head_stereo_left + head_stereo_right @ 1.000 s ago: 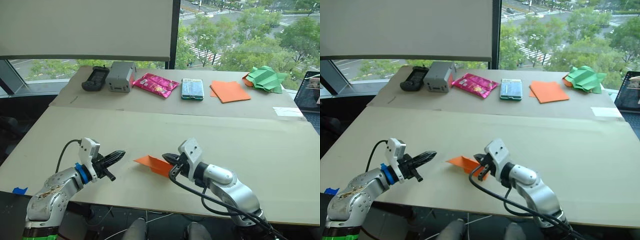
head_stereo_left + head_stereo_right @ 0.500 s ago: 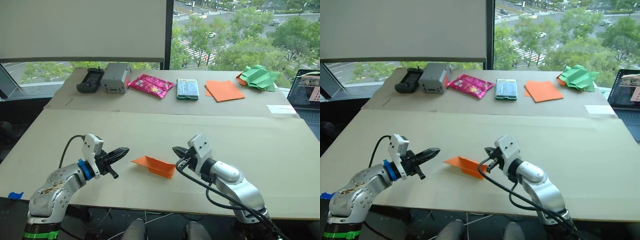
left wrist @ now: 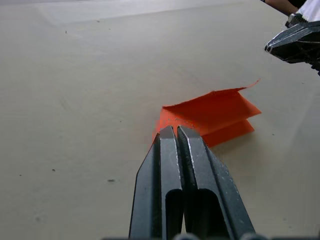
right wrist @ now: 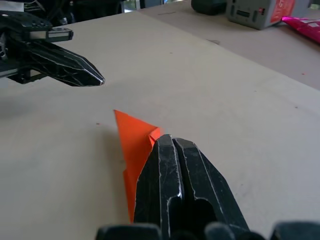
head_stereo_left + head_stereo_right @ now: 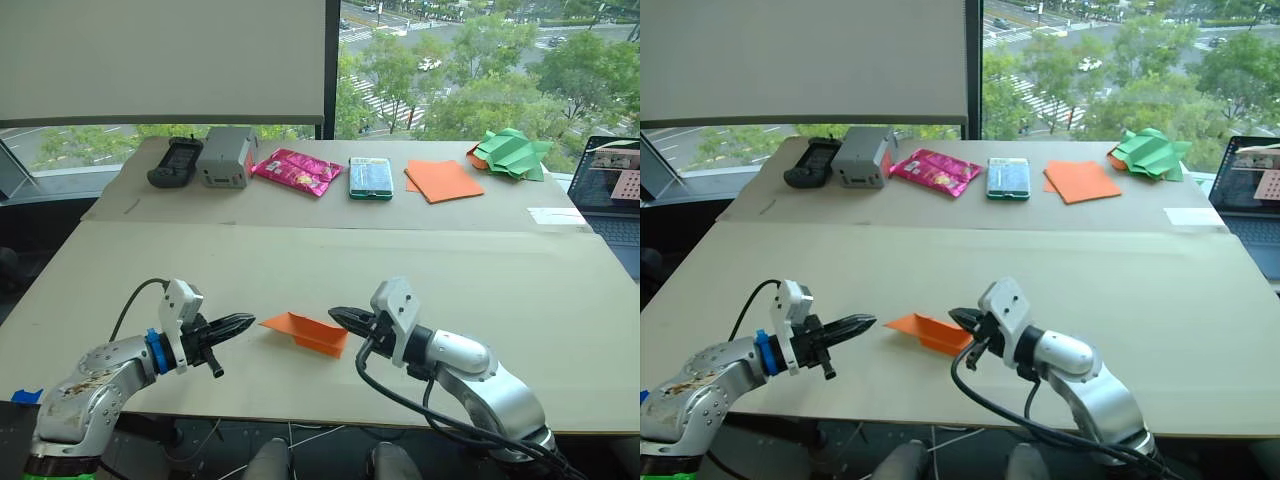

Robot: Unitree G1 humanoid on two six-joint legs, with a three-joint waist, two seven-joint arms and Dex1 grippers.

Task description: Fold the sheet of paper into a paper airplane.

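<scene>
Orange paper airplane (image 5: 306, 333) sits flat on the table (image 5: 520, 290), near the front edge, between both grippers. Left gripper (image 5: 247, 321) hovers just off its pointed tip, fingers clenched, holding nothing. Right gripper (image 5: 336, 316) is by the other end, also pinched closed and empty.

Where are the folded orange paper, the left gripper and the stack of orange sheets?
paper airplane (image 5: 305, 331), left eye view, on its upper flap.
left gripper (image 5: 249, 320), left eye view, at its closed fingertips.
stack of orange sheets (image 5: 444, 181), left eye view, middle of the top sheet.
</scene>
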